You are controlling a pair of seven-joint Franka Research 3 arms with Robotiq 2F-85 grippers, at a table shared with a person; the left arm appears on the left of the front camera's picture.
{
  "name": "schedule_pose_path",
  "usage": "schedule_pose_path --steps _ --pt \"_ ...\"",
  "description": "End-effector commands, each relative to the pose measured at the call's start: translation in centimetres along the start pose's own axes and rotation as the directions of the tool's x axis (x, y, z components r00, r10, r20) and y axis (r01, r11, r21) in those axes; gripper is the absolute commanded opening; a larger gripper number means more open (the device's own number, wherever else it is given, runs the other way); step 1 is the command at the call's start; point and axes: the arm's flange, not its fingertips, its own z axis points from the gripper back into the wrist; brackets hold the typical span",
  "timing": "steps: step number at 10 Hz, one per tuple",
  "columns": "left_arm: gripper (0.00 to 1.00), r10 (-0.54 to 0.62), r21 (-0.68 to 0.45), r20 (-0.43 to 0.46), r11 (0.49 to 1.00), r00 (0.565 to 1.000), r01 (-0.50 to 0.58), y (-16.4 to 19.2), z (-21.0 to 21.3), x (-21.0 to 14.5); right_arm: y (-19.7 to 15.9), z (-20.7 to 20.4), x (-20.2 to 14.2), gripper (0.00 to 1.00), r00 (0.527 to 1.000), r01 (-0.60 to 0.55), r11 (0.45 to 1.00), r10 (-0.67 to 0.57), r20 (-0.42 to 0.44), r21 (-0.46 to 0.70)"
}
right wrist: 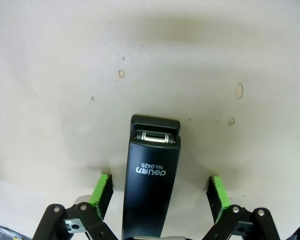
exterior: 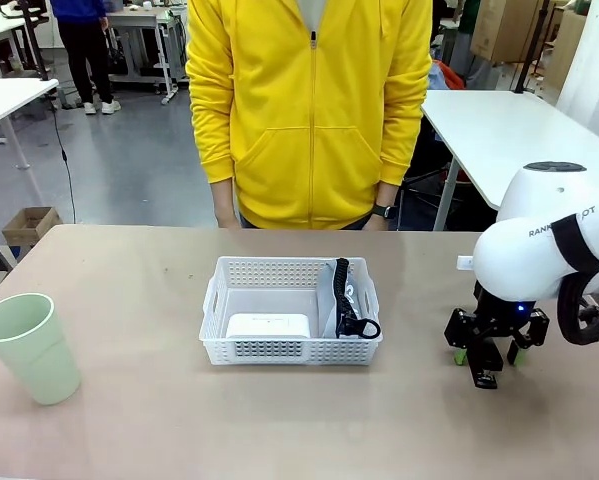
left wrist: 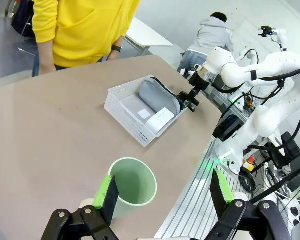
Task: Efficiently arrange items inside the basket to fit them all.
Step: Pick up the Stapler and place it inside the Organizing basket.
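The basket (exterior: 219, 300) stood about mid-table, its long side toward the person (exterior: 309, 110) in a yellow hooded jacket who waited at the far edge. Inside it, a grey pouch (exterior: 329, 298) stood on its edge against the right wall, with its black strap (exterior: 354, 325) bunched in the near right corner. A white device (exterior: 269, 325) lay flat against the near wall, left of the pouch.

Near the right edge of the table, the right gripper (exterior: 488, 357) pointed straight down, well apart from the basket. In the right wrist view its fingers (right wrist: 102, 192) were spread wide on either side of a black stapler (right wrist: 151, 170), which lay flat on the table (right wrist: 64, 75) with its length running along the gripper. A clear strip of table showed between each green pad and the stapler, so nothing was clamped. From the front, the dark shape under that gripper was probably the stapler, though it blended with the fingers.

The pale green cup (exterior: 29, 345) stood upright and empty close to the left edge, toward the near corner. In the left wrist view the left gripper (left wrist: 165, 194) was also spread wide and held nothing. The cup only appeared between its pads, standing well beyond and below them. Neither pad touched the rim.
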Motion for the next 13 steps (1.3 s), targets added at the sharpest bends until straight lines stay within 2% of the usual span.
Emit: schedule_pose_path --steps 1,2,3,5,6,8,13 --pt "0.97 -0.02 -0.012 0.015 1.0 1.0 0.02 -0.18 0.03 0.16 -0.57 -1.08 -1.89 0.53 0.999 0.0 1.0 0.0 0.032 -0.005" --pt "0.97 -0.02 -0.012 0.015 1.0 1.0 0.02 -0.18 0.03 0.16 -0.51 -1.02 -1.82 0.43 1.0 -0.003 1.0 0.003 0.031 -0.007" --pt "0.97 -0.02 -0.012 0.015 1.0 1.0 0.02 -0.18 0.03 0.16 -0.53 -0.99 -1.85 0.0 0.999 -0.003 1.0 0.004 0.032 -0.009" --pt "0.97 -0.02 -0.012 0.015 1.0 1.0 0.02 -0.18 0.03 0.16 -0.57 -1.06 -1.66 0.0 1.0 -0.004 1.0 0.004 0.03 -0.016" --pt "0.97 -0.02 -0.012 0.015 1.0 1.0 0.02 -0.18 0.03 0.16 -0.45 -1.06 -1.57 0.19 1.0 -0.005 1.0 0.006 0.021 -0.019" --pt "0.97 -0.02 -0.012 0.015 1.0 1.0 0.02 -0.18 0.03 0.16 -0.3 -1.08 -1.52 0.0 1.0 -0.01 1.0 0.01 0.018 -0.025" --pt "0.97 -0.02 -0.012 0.015 1.0 1.0 0.02 -0.18 0.03 0.16 0.05 -0.85 -1.37 0.0 0.999 -0.045 0.999 0.046 0.023 -0.024"
